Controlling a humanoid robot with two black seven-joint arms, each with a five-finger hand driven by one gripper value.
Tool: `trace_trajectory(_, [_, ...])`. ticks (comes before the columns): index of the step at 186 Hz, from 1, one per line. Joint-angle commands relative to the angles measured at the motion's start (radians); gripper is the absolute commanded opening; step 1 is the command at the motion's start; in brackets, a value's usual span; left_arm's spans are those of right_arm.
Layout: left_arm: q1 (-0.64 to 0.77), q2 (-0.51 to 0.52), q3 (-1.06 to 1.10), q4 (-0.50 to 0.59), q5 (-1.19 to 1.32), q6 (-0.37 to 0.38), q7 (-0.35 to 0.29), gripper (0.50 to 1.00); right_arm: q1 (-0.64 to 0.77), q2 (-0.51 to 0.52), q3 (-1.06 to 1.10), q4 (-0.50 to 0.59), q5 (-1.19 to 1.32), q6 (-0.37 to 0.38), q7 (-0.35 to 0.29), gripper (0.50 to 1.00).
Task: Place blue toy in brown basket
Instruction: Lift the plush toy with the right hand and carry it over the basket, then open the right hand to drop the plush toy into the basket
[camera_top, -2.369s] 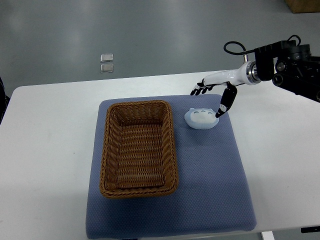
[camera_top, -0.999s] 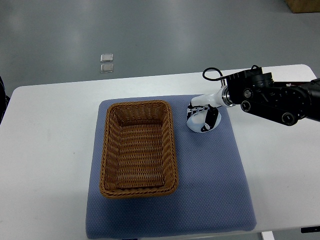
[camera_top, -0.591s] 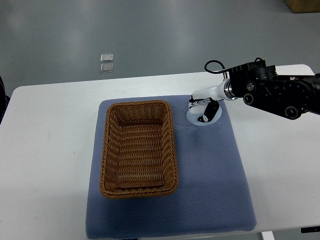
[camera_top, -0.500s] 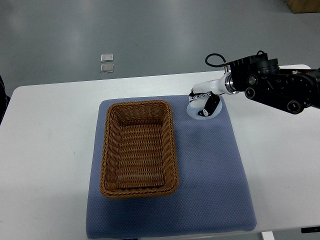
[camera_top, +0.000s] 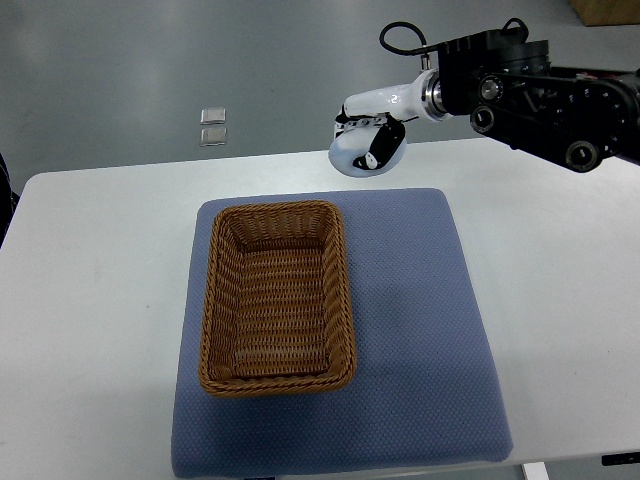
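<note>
Above the table's far edge, right hand (camera_top: 368, 135) fingers curled around blue toy (camera_top: 362, 152), brown basket (camera_top: 277, 296) below-left

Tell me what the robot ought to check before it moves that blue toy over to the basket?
1. Toy held: the right hand is curled around the blue toy. Ok.
2. Toy clear of the surface: it looks lifted off the blue mat. Ok.
3. Basket free to receive: the brown basket is upright and empty. Ok.
4. Toy over the basket: it hangs beyond the far right corner, not above the opening. Not ok yet.
5. Path clear: nothing stands between toy and basket. Ok.
6. Grip firmness: cannot tell from this one view.
</note>
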Motion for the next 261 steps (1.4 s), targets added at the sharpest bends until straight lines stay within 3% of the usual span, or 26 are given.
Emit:
trace_trajectory(1, [0.0,0.0,0.0,0.0,0.0,0.0,0.0,1.0,-0.003,0.038,0.01,0.0,0.002,-0.006,0.009,0.601])
trace_trajectory(68, [0.0,0.0,0.0,0.0,0.0,0.0,0.0,1.0,-0.081,0.147,0.024,0.004,0.002,-0.029,0.01,0.605])
trace_trajectory(127, [0.0,0.0,0.0,0.0,0.0,0.0,0.0,1.0,-0.141,0.219,0.044,0.007,0.001,-0.049,0.01,0.648])
trace_trajectory(160, [0.0,0.0,0.0,0.0,0.0,0.0,0.0,1.0,-0.161,0.243,0.044,0.007,0.001,-0.059,0.01,0.791])
trace_trajectory(176, [0.0,0.0,0.0,0.0,0.0,0.0,0.0,1.0,-0.164,0.242,0.044,0.007,0.001,-0.058,0.01,0.821])
trace_trajectory(261, [0.0,0.0,0.0,0.0,0.0,0.0,0.0,1.0,-0.157,0.223,0.148,0.009,0.004,-0.042,0.013,0.858])
